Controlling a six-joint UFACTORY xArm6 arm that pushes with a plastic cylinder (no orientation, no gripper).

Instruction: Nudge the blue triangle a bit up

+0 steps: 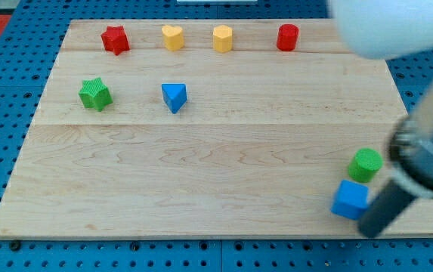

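The blue triangle (174,97) lies on the wooden board (216,166) in the upper left part of the view, to the right of a green star (94,94). My dark rod comes down at the view's lower right, and my tip (369,230) rests near the board's bottom edge, just right of a blue cube (350,199). The tip is far from the blue triangle, across the board to the lower right.
Along the view's top edge of the board stand a red star (115,39), a yellow heart (172,37), a yellow hexagon-like block (223,38) and a red cylinder (287,37). A green cylinder (365,164) sits just above the blue cube. The arm's blurred body fills the right side.
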